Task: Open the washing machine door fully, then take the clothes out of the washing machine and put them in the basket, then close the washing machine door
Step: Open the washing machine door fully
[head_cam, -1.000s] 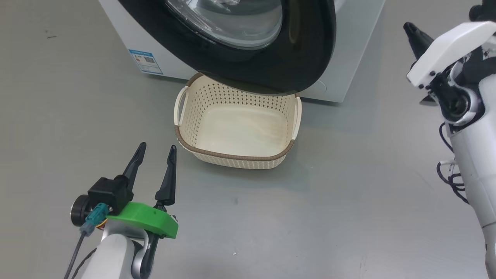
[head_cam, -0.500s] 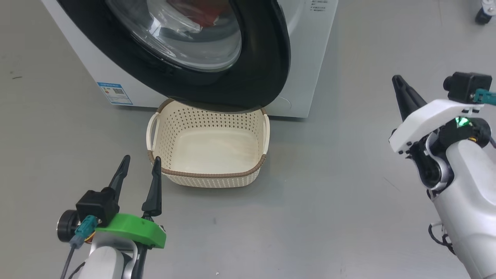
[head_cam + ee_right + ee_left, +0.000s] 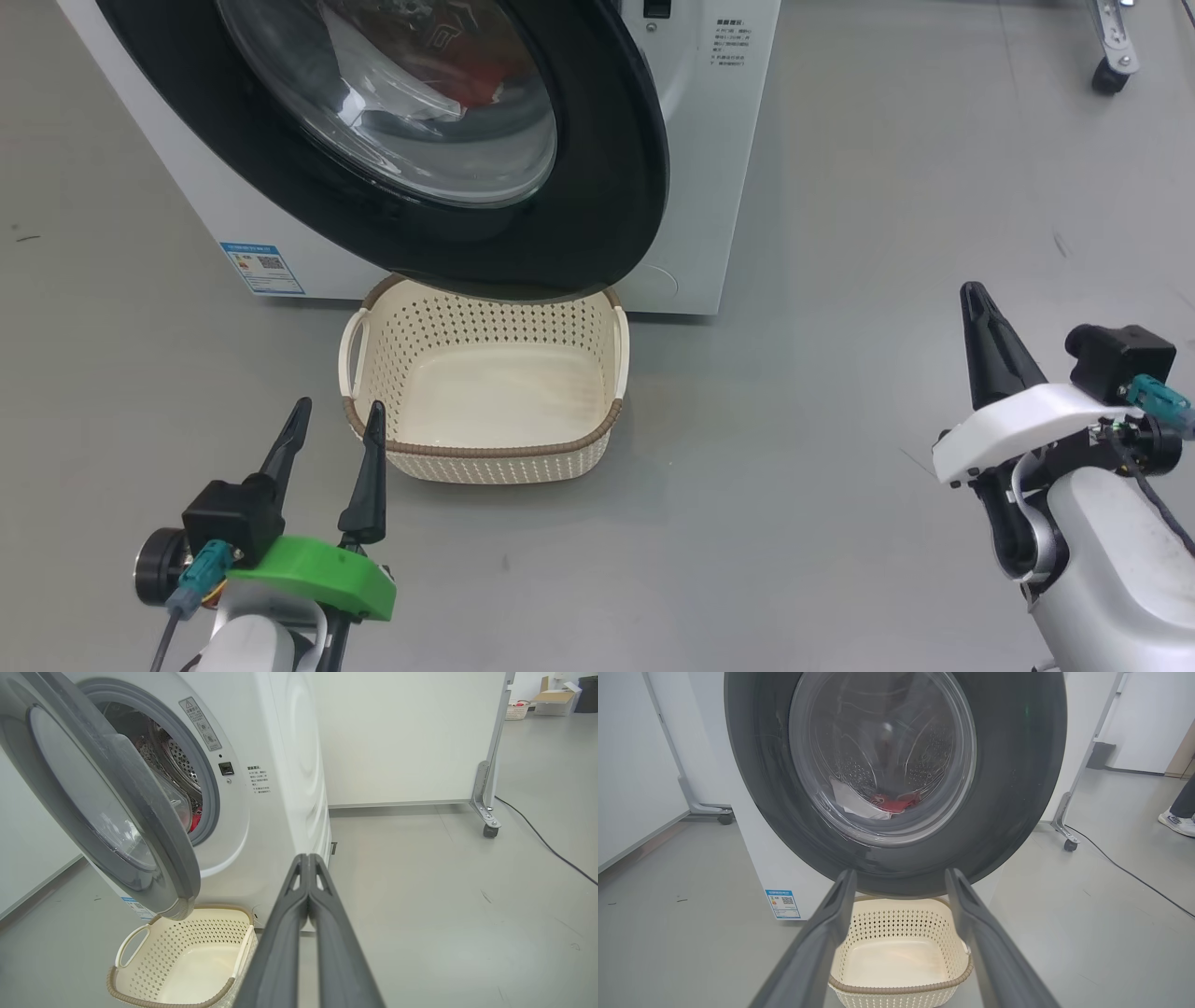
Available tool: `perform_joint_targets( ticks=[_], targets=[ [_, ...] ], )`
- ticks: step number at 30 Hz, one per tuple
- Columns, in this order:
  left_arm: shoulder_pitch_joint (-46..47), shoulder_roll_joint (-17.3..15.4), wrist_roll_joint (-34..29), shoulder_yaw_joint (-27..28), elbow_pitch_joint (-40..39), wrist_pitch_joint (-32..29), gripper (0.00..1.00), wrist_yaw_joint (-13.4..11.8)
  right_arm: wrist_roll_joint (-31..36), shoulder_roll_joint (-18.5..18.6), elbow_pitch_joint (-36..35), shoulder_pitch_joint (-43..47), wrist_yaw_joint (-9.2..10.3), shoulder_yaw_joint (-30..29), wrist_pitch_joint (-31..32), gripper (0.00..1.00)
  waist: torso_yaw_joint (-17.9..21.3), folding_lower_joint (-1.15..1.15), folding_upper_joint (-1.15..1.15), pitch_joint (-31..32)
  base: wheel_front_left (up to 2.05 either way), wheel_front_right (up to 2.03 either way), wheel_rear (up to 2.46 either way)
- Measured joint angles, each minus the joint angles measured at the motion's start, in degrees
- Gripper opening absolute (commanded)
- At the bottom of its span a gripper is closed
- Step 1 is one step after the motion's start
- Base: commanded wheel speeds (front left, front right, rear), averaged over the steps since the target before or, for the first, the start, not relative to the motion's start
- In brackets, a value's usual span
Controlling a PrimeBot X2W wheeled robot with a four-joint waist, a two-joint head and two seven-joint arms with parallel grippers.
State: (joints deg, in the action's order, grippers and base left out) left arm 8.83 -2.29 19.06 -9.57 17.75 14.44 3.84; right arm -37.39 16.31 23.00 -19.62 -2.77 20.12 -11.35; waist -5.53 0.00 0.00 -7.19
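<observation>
The head camera has tilted up, showing more of the washing machine door (image 3: 597, 187), which hangs half-open over the basket (image 3: 485, 451). The clothes (image 3: 889, 805) lie behind its glass, so opening the door wider likely comes first. The left gripper (image 3: 340, 405), just left of the basket, has its jaws wide and empty. The right gripper (image 3: 973, 291), well right of the basket, has its jaws closed on nothing.

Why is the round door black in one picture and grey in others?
Head view: the washing machine door rim is glossy black, glints on its glass. Left wrist view: washed-out grey, reflections veiling the clothes. Right wrist view: grey too.
</observation>
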Motion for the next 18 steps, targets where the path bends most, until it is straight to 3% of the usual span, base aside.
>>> perform_joint_targets(
  ticks=[3,4,5,6,18],
  targets=[
    [-0.2,0.0,0.0,0.2,-0.1,0.0,1.0,0.0,0.0,-1.0,-0.9,2.6,1.54,-0.9,-1.6,0.0,0.1,0.0,0.0,0.5,0.0,0.0,0.0],
    [-0.3,0.0,-0.1,0.3,-0.2,0.0,1.0,0.0,0.1,-1.1,-1.3,3.5,2.01,-0.9,-1.6,0.36,0.1,0.0,0.0,0.6,0.0,0.0,0.0],
    [-0.4,0.0,-0.1,0.4,-0.3,0.0,1.0,0.0,0.2,-1.3,-1.7,4.3,2.4,-0.9,-1.7,0.95,0.1,0.0,0.0,0.7,0.0,0.0,0.0],
    [-0.5,0.0,-0.1,0.4,-0.4,0.0,1.0,0.1,0.2,-1.5,-2.0,5.0,2.47,-1.0,-1.7,1.0,0.1,0.0,0.0,0.7,0.0,0.0,0.0],
    [-1.2,0.0,-0.5,1.5,-1.3,0.0,1.0,0.1,3.1,-2.7,-7.2,10.2,4.9,-0.8,-2.6,1.0,0.3,0.0,0.0,0.9,0.0,0.0,0.0]
  ],
)
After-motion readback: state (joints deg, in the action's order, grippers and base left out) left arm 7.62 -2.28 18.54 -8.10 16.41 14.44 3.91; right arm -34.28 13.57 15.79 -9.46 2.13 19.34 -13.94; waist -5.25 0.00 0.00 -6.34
